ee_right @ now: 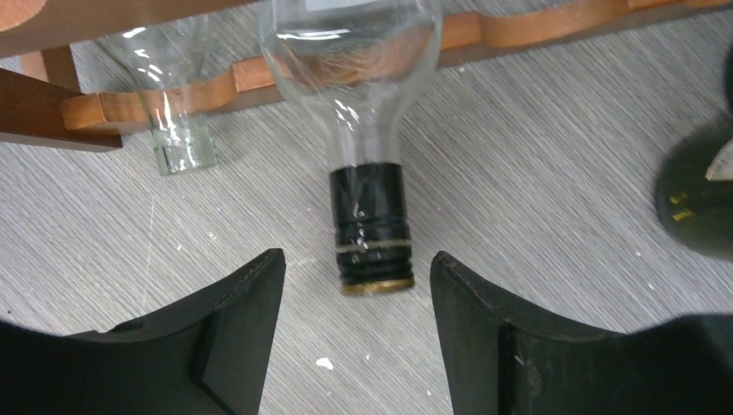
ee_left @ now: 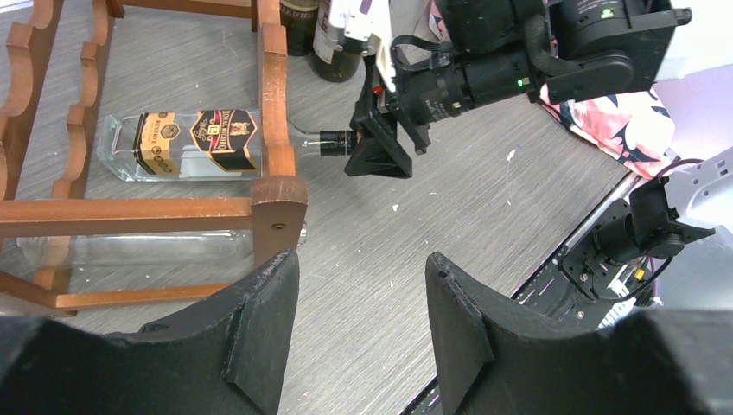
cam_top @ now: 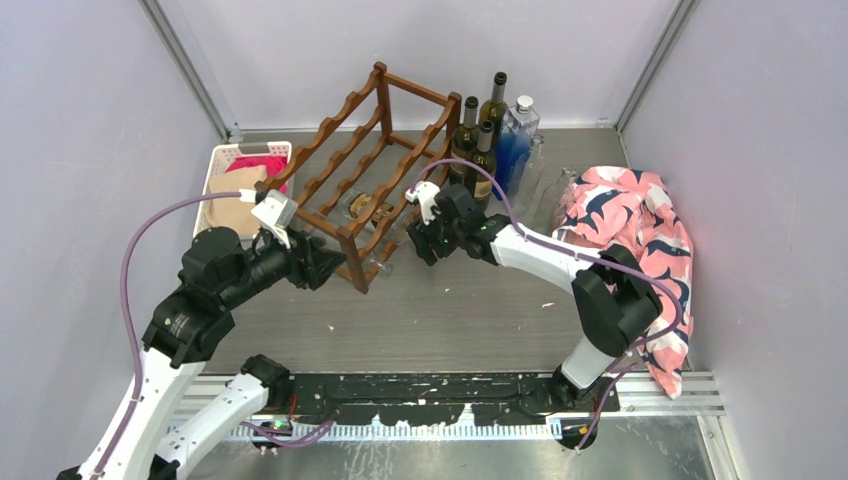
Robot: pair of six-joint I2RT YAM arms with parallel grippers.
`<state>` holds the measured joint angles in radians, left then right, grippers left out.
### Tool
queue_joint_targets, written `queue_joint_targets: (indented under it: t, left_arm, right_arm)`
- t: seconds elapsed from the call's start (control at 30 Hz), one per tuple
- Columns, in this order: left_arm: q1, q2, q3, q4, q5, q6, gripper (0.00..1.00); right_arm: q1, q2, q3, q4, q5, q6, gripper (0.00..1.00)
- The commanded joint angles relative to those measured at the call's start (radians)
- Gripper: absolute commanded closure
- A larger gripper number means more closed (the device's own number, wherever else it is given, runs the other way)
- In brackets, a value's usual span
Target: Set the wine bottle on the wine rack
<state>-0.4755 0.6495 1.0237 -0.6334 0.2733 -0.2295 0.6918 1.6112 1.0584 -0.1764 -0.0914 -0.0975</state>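
Left pincer hangs released beside the wine rack. I see the wine bottle lying in its bottom tier, capped neck jutting over the tabletop between the released right pincer's fingers, untouched.

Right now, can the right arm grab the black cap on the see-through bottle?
Probably yes. The right gripper is open with a finger on each side of the black cap, which pokes out past the wine rack rail; nothing blocks it.
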Motion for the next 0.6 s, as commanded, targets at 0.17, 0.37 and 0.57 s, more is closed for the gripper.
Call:
queue_joint_targets:
  t: [0.17,0.37,0.57]
  left_arm:
    - [0.005,-0.006,-0.006,0.034,0.024,-0.008,0.45]
    - [0.005,0.011,0.002,0.03,0.025,0.006,0.45]
    - [0.005,0.024,0.012,0.023,0.022,0.023,0.45]
  right_arm:
    - [-0.006,0.053,0.101,-0.002,-0.071,-0.034,0.42]
    - [-0.009,0.072,0.119,-0.005,-0.083,-0.037,0.57]
    - [-0.01,0.108,0.153,-0.03,-0.084,-0.045,0.58]
